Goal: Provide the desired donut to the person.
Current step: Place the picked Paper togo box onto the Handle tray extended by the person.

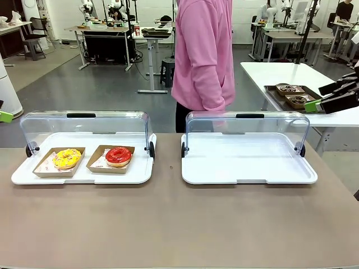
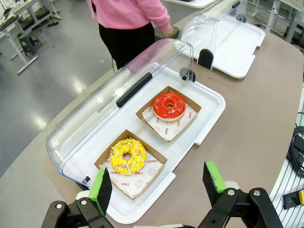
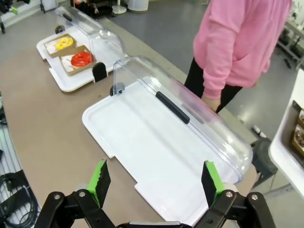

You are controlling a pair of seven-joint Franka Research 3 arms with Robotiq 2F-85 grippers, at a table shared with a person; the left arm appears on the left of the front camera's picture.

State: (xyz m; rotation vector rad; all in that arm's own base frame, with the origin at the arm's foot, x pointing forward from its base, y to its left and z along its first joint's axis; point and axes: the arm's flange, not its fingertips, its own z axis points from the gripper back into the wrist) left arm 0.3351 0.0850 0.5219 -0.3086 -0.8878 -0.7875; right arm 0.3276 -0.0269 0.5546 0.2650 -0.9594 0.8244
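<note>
Left gripper (image 2: pixel 159 183) spread wide, green pads (image 2: pixel 101 189) apart with nothing between, hovering above the near edge of the left white tray (image 2: pixel 209 118). Directly ahead, the yellow sprinkled donut (image 2: pixel 128 156) in its cardboard boat; just beyond, the red glazed donut (image 2: pixel 168 105) in a second boat, both under the raised clear lid (image 2: pixel 95 114). Right gripper (image 3: pixel 156 183) also gaping, empty, poised over the near rim of the right white tray (image 3: pixel 142 142), bare inside, lid (image 3: pixel 190 114) swung up. Across the brown table (image 1: pixel 168 224), standing between the two trays at the far edge: the person (image 1: pixel 202 56) in a pink hoodie, one hand (image 3: pixel 211 103) down behind the right lid. Off to the side, two chocolate donuts (image 1: pixel 293 94) on a dark tray atop a white side table (image 1: pixel 280 73).
</note>
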